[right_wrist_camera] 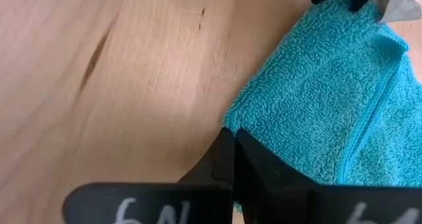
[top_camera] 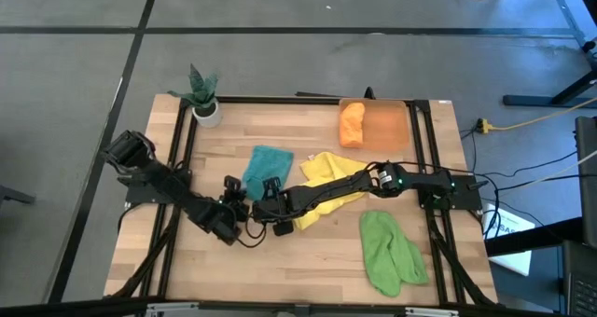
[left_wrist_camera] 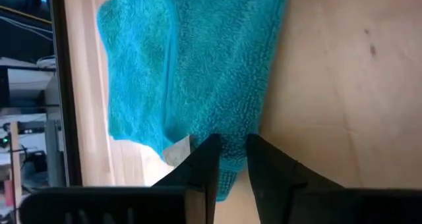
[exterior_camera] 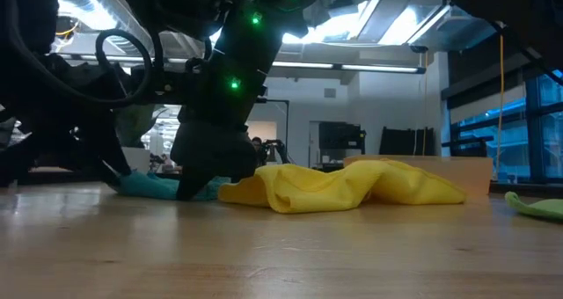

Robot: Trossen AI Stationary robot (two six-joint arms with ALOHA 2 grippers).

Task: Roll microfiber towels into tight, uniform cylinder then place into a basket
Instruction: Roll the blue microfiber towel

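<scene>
The teal towel (top_camera: 269,164) lies folded and flat on the table, left of the crumpled yellow towel (top_camera: 328,171). My left gripper (left_wrist_camera: 231,159) and my right gripper (right_wrist_camera: 231,148) both stand at the teal towel's near edge, one at each corner, the right shut on it, the left still part open around it. The orange towel (top_camera: 352,123) lies in a bundle in the orange basket (top_camera: 390,127) at the far edge. The light green towel (top_camera: 390,252) lies crumpled at the near right. In the low view a dark gripper (exterior_camera: 207,163) stands on the teal towel (exterior_camera: 145,185). My left gripper has the teal towel's near edge (left_wrist_camera: 232,135) between its two part-open fingers, beside the corner with the white tag (left_wrist_camera: 177,149). It comes slanting down from the near left. The towel lies flat on the table. My right gripper has its shut fingertips on the towel's other near corner (right_wrist_camera: 229,122), slanting down from the right. The fingers cover the place of contact, so the layers cannot be told. The towel stays flat on the table.
A white pot with a green plant (top_camera: 205,98) stands at the far left corner. My right arm (top_camera: 373,182) reaches across the yellow towel. Bare wood (top_camera: 308,270) lies along the near edge between the arms.
</scene>
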